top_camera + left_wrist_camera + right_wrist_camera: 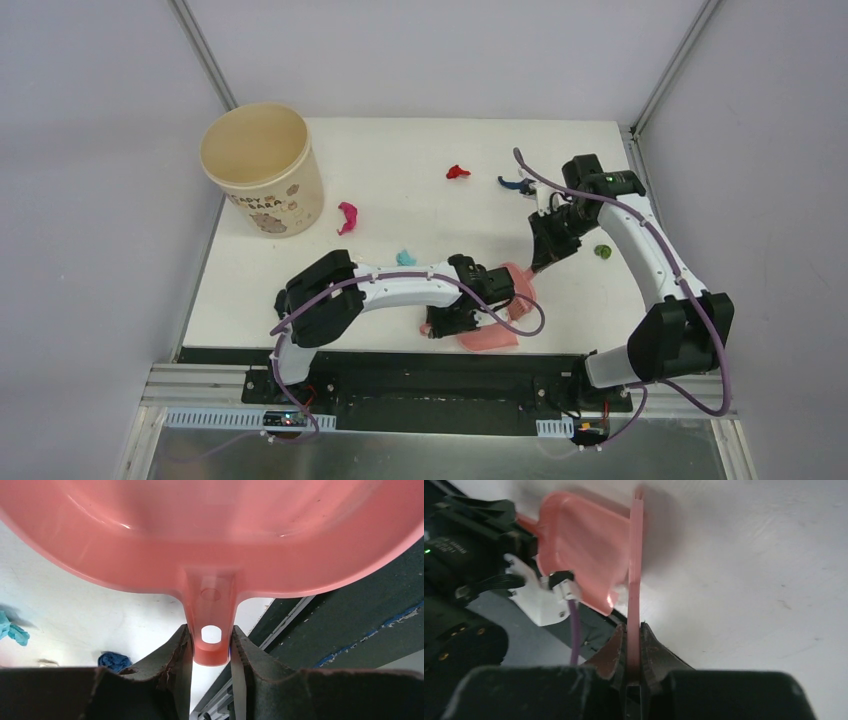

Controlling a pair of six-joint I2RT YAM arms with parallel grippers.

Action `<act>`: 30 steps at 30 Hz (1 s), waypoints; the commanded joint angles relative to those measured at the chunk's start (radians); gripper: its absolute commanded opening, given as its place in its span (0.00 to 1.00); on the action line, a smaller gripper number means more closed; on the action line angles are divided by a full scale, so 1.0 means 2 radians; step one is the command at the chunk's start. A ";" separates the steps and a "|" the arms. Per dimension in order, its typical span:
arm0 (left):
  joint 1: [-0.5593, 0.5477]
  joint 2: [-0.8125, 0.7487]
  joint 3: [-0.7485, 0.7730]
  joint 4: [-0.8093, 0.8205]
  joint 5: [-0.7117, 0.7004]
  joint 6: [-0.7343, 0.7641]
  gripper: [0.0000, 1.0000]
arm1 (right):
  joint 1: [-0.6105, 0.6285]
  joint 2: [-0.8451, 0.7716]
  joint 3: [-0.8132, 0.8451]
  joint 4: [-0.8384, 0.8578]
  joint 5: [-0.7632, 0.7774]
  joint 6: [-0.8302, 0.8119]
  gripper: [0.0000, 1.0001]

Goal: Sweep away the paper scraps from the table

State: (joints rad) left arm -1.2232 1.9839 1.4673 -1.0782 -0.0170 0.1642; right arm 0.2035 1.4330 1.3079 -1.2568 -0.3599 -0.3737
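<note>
My left gripper [455, 322] is shut on the handle of the pink dustpan [211, 645], which lies at the table's front edge [492, 340]. My right gripper [540, 258] is shut on the pink hand brush [634, 580], whose far end reaches down beside the dustpan [520, 285]. Paper scraps lie on the white table [420, 140]: red [457, 171], dark blue [515, 183], magenta [347, 216], teal [405, 257] and green [603, 251]. The left wrist view shows a teal scrap [12, 631] and a blue scrap [114, 660] to the left of my fingers.
A beige round bucket [263, 168] stands at the table's back left corner. The black front edge [400, 358] runs just under the dustpan. Grey walls close in the back and both sides.
</note>
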 commanded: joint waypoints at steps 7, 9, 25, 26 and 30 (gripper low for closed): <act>0.000 -0.023 0.017 -0.001 -0.042 -0.014 0.00 | 0.009 -0.032 0.014 -0.079 -0.103 0.009 0.00; 0.003 -0.026 0.015 0.000 -0.057 -0.014 0.00 | 0.008 -0.034 0.016 -0.068 -0.068 0.016 0.00; 0.004 -0.090 0.096 -0.215 -0.105 -0.074 0.00 | -0.062 -0.098 0.056 -0.040 -0.034 0.014 0.00; 0.005 -0.097 0.090 -0.228 -0.098 -0.080 0.00 | -0.063 -0.106 0.049 -0.043 -0.038 0.008 0.00; 0.005 -0.130 0.050 -0.234 -0.073 -0.118 0.00 | -0.062 -0.124 0.024 -0.067 -0.063 -0.018 0.00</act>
State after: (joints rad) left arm -1.2221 1.8118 1.6230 -1.4628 -0.2066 0.0261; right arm 0.0818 1.2316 1.3922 -1.3468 -0.4259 -0.3511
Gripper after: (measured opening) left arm 0.288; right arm 0.079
